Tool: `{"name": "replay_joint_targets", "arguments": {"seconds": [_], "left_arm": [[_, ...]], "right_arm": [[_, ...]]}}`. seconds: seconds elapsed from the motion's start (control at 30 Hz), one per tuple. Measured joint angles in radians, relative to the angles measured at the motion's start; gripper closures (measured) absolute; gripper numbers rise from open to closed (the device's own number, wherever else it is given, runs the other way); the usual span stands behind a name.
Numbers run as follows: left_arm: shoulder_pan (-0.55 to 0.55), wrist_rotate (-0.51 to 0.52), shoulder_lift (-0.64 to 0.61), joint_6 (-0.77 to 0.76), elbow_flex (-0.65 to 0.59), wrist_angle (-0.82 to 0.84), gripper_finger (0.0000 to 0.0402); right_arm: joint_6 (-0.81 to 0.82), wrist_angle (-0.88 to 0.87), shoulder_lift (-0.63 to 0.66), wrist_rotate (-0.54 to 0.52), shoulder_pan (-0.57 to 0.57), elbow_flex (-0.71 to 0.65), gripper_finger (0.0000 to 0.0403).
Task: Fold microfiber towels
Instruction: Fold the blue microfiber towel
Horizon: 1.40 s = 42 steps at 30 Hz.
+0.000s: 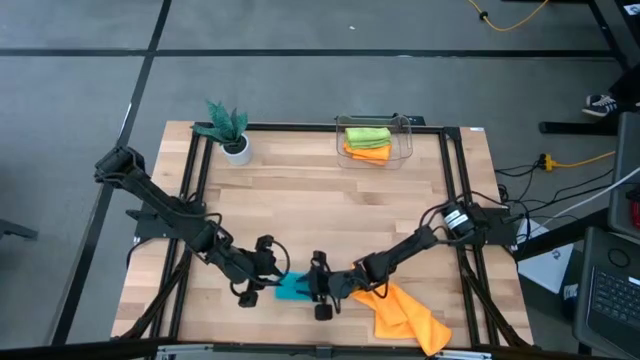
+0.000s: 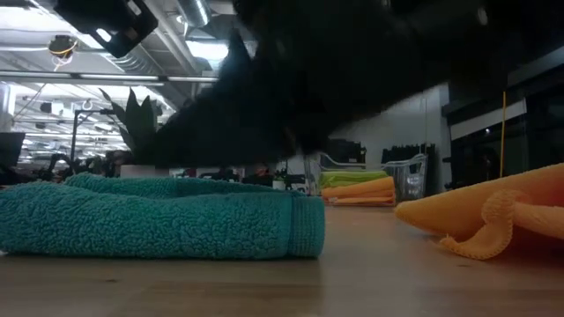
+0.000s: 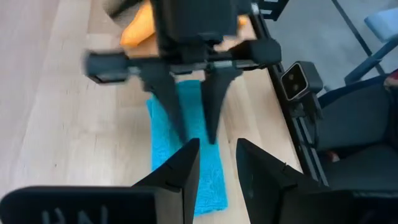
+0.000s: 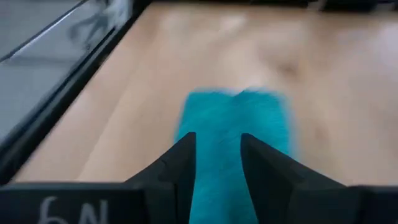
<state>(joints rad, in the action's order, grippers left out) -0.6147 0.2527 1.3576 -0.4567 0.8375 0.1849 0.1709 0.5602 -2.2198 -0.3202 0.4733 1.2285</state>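
One plush, looped teal towel point(image 2: 159, 216) lies folded flat, rectangular.

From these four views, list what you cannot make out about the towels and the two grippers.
- Teal towel: in the high view both grippers cover its ends; the fold count is hidden.
- Left gripper and right gripper: each has a gap between its fingers above the towel; contact is unclear, and the right wrist view is blurred.
- Low view: dark arms fill the top, the right gripper's fingers only a dark blur and the left's out of frame.
- Bin towels: too small to count.
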Motion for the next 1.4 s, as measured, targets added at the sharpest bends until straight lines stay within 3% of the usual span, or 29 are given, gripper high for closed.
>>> {"name": "replay_joint_targets", "arguments": {"seconds": [0.13,0.4,0.53,0.87,1.03,1.3,1.4], "left_arm": [[0.004,0.009,0.005,-0.001,-0.001,0.023,0.0303],[0.006,0.019,0.004,-0.002,-0.001,0.025,0.0303],[0.006,0.019,0.005,-0.003,-0.001,0.026,0.0303],[0.005,0.019,0.005,-0.004,-0.001,0.031,0.0303],[0.005,0.019,0.005,-0.005,-0.001,0.043,0.0303],[0.005,0.02,0.005,-0.005,-0.001,0.05,0.0303],[0.005,0.025,0.005,-0.013,-0.001,0.049,0.0303]], "right_arm": [[-0.149,0.005,-0.022,0.145,-0.016,-0.002,0.0274],[-0.269,0.097,-0.012,0.289,-0.066,0.001,0.0274],[-0.316,0.044,-0.012,0.442,-0.106,0.001,0.0274],[-0.283,0.091,-0.106,0.46,-0.162,0.003,0.0274],[-0.126,0.09,-0.127,0.295,-0.149,0.007,0.0274],[0.253,0.032,-0.133,-0.346,-0.114,0.003,0.0294],[0.458,-0.013,-0.135,-0.509,-0.118,0.001,0.0305]]}}
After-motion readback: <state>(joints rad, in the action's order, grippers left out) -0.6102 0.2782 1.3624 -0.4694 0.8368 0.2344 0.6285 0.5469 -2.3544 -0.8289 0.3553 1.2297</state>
